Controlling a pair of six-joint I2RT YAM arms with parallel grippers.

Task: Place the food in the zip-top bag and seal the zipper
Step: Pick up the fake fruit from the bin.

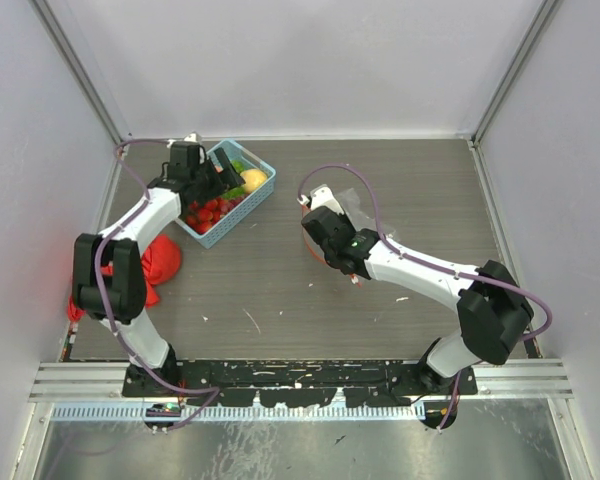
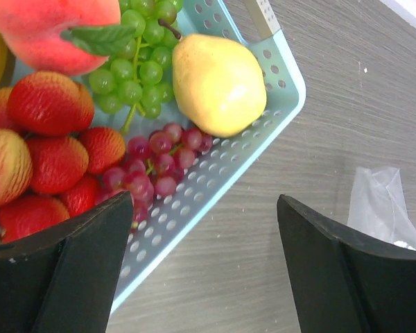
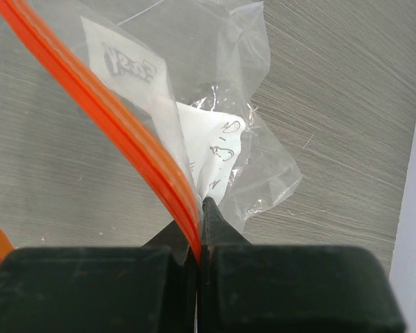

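While no fruit shows inside the bag [image 3: 263, 159], the task looks barely begun. All the food [image 2: 90, 139] I can see lies in the basket [image 2: 215, 187], so filling and sealing are both left to do. What is in place is a hold on the bag's mouth.

Nearer the bases, the right gripper [image 3: 200, 208] has its jaws pressed together on the zipper [image 3: 125, 125], pinching one run of the orange strip right at the tips. From there the strip climbs up and to the left in the wrist view. The white label [image 3: 128, 62] sits just behind it, and crumpled clear film trails off to the right over the table [image 3: 333, 83]. A second bit of orange shows at the lower left edge, apart from the pinched run, so I judge the mouth unsealed. How wide it gapes I cannot tell.

Farther back, the left gripper [image 2: 204, 201] hangs over the basket's perforated wall with its fingers [image 2: 69, 270] well apart and nothing between them. Strawberries [image 2: 52, 163] lie just beside the finger on the view's left, partly hidden by it; whether they touch I cannot tell. Red grapes [image 2: 152, 166] sit close ahead, and the yellow fruit [image 2: 218, 83], green grapes [image 2: 132, 69] and peach [image 2: 55, 31] lie beyond. The gap between the fingers stands over wall and bare table rather than over a fruit, so a pick would likely need a shift further into the basket. The bag lies well apart from the basket, across the table.
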